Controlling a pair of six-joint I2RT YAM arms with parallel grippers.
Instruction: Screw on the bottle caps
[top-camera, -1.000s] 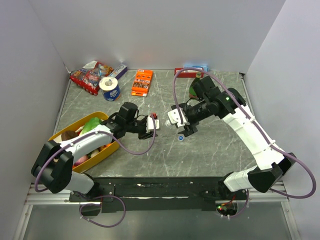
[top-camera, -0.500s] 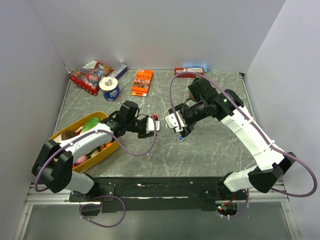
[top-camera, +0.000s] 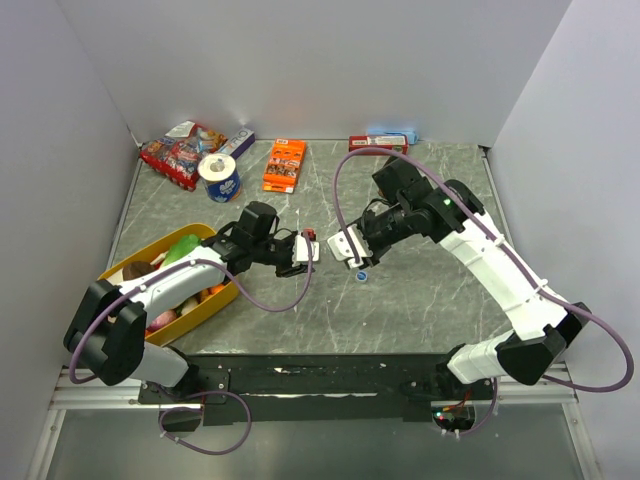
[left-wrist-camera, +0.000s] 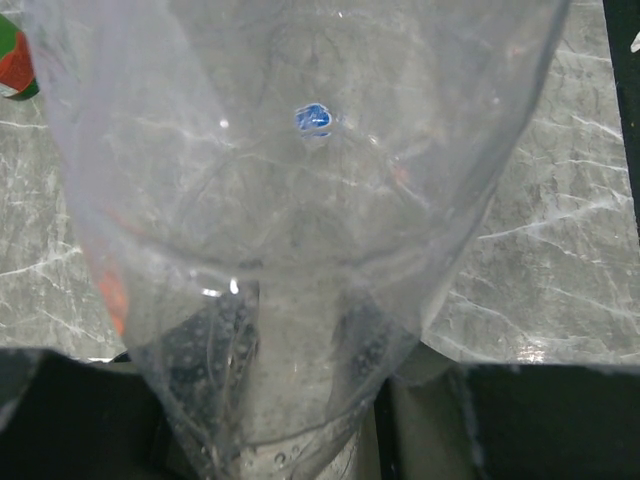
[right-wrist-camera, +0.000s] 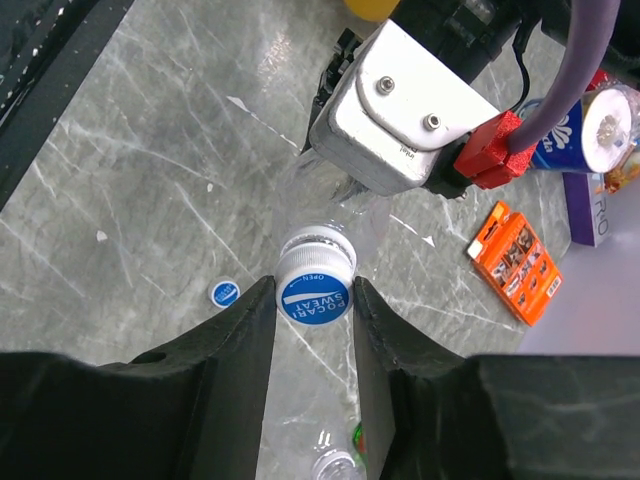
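Observation:
My left gripper (top-camera: 305, 248) is shut on a clear bottle (left-wrist-camera: 300, 200), which fills the left wrist view with the dark fingers (left-wrist-camera: 200, 360) showing through it. On that bottle's neck (right-wrist-camera: 322, 240) sits a blue-topped bottle cap (right-wrist-camera: 315, 290). My right gripper (right-wrist-camera: 315, 300) is shut on this cap, a finger touching each side. A second blue cap (right-wrist-camera: 224, 292) lies loose on the table just beside them (top-camera: 361, 275). The open neck of another clear bottle (right-wrist-camera: 335, 465) shows at the bottom edge of the right wrist view.
A yellow tray (top-camera: 205, 231) of mixed items lies under the left arm. At the back are a blue-white tape roll (top-camera: 219, 178), an orange box (top-camera: 284, 164), a red snack packet (top-camera: 180, 152) and a red and blue box (top-camera: 380, 142). White walls enclose the table.
My right gripper has stayed at the bottle held by the left gripper, and its fingers have closed onto the cap. The left arm has stayed still.

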